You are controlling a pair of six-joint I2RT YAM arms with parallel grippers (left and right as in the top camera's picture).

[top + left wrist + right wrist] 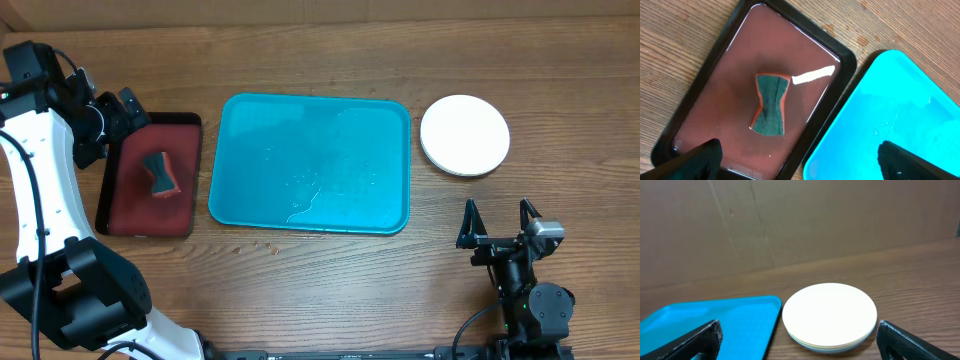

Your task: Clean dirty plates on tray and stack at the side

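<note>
The teal tray point(250, 130) lies mid-table with only water drops on it. The plates point(465, 135) sit stacked on the wood to its right, the white one on top and thin rims of others under it point(830, 312). My right gripper point(497, 228) stands open near the front edge, below the stack, with nothing between its fingers point(800, 347). My left gripper point(128, 108) hangs open high over the dark red tray's far corner, empty point(800, 165). In its wrist view one finger shows over the red tray and the other over the teal tray point(890, 110).
A dark red, black-rimmed tray point(125, 200) holding shallow water lies left of the teal tray, close beside it. A green-and-orange sponge point(158, 175) rests in its middle point(771, 104). A cardboard wall closes off the back of the table.
</note>
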